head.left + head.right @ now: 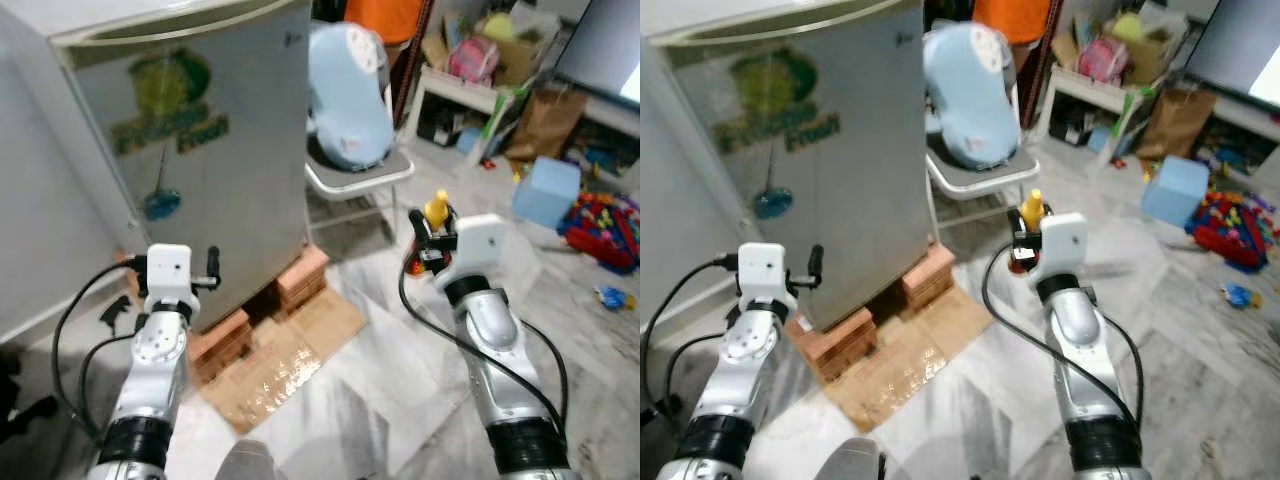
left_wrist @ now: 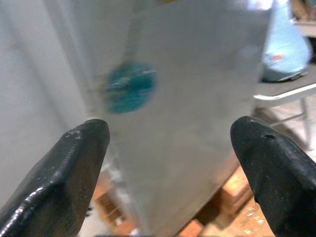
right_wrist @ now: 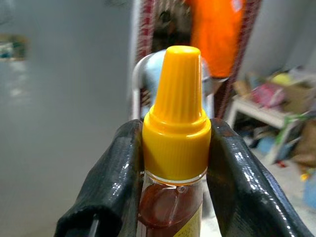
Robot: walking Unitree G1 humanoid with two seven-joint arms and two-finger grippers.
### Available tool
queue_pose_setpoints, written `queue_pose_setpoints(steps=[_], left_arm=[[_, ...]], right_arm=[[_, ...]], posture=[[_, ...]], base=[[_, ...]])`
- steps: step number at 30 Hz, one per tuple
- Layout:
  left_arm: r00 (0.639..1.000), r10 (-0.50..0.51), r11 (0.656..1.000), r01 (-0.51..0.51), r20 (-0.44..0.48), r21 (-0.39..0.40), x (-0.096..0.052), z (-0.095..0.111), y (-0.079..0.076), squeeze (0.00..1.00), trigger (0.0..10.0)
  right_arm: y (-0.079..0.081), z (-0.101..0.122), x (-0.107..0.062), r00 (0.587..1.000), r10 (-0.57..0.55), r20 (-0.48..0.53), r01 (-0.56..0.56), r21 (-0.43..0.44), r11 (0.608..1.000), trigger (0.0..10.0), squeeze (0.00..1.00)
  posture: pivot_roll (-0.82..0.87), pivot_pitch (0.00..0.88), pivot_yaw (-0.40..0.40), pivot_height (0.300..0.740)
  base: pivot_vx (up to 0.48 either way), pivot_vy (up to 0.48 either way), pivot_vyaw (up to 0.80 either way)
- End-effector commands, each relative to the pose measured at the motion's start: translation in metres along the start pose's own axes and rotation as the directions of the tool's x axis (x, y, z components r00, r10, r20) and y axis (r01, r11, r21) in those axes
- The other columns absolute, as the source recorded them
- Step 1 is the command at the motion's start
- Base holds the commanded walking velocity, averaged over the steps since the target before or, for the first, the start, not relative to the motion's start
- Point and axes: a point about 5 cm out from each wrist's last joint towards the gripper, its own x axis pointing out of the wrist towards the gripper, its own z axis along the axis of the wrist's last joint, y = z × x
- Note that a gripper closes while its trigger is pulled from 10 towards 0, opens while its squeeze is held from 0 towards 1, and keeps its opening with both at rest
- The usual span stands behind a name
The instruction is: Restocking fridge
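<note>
Right pincer clamped on sauce bottle, black fingers pressed against both sides of yellow cap; bottle held upright, reddish-brown liquid seen below cap. Left pincer spread wide, nothing between fingers. Closed fridge stood just ahead of left pincer, raised on bricks over cardboard. Chair with pale blue bundle seen beyond right pincer, beside fridge.
</note>
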Motion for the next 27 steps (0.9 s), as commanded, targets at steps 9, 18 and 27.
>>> queue_pose_setpoints(steps=[9, 18, 27], left_arm=[[0.999, -0.039, 0.999, 0.040, 0.033, -0.022, -0.001, 0.006, -0.002, 0.00, 10.0], [0.998, -0.055, 0.997, 0.056, 0.025, -0.057, -0.004, 0.005, -0.001, 0.00, 10.0], [0.995, -0.095, 0.993, 0.097, 0.027, -0.064, -0.009, 0.004, -0.004, 0.00, 10.0]], right_arm=[[0.006, 0.012, -0.011, 0.999, -0.022, 0.034, 0.021, 0.016, 1.000, 10.0, 0.00], [0.002, 0.010, -0.014, 0.999, -0.034, 0.003, 0.034, 0.013, 0.999, 10.0, 0.00], [0.003, 0.009, -0.015, 1.000, -0.022, -0.009, 0.022, 0.003, 1.000, 10.0, 0.00]], posture=[[0.10, 0.000, -0.053, 0.740], [0.10, 0.000, -0.053, 0.740], [0.10, 0.000, -0.059, 0.740]], base=[[0.345, 0.207, 0.00], [0.000, 0.186, -0.36], [0.000, 0.447, -0.19]])
